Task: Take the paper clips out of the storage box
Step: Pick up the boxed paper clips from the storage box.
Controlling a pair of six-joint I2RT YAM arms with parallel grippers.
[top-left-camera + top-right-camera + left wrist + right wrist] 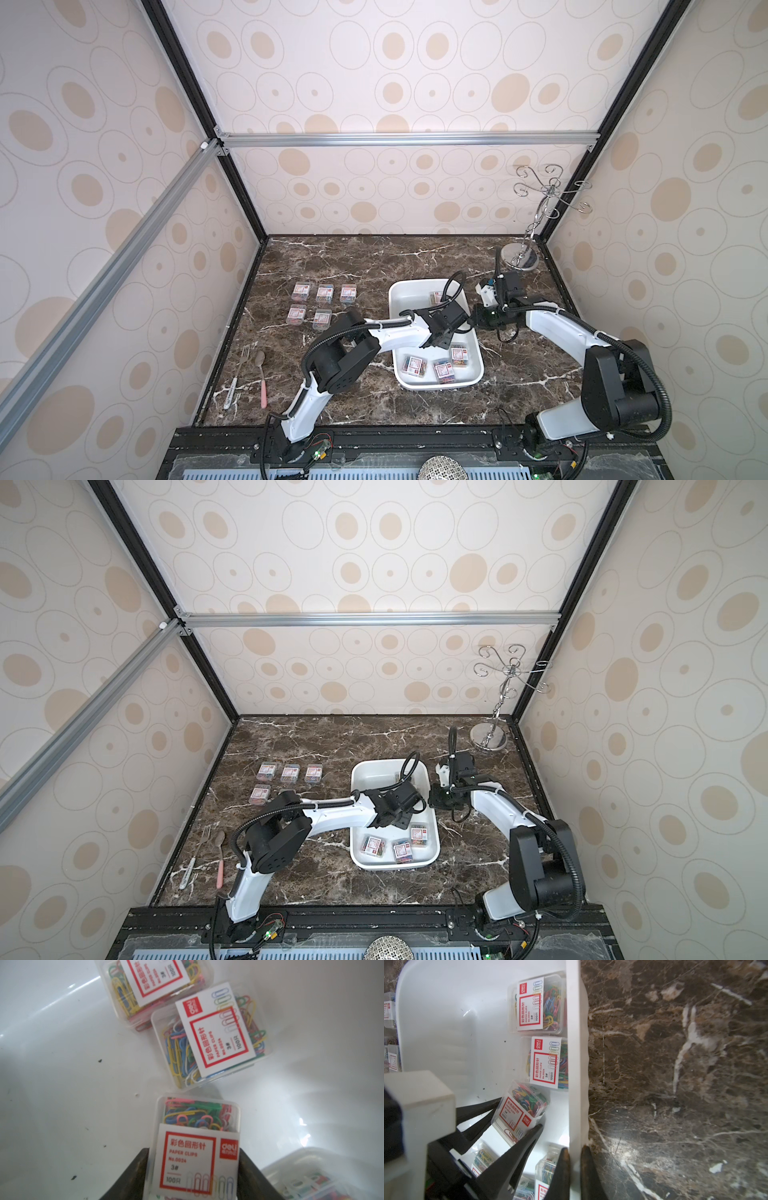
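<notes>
L gripper clamped on clip box inside white tray, by its R wall; more boxes crowd close. R gripper pinches tray rim. Five boxes out on tabletop.

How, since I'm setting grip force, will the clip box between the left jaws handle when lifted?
Probably stiff: the clip box shows no bowing in the left gripper. Its clear glossy walls may slip. Loose clips inside likely shift, so it could tilt.
</notes>
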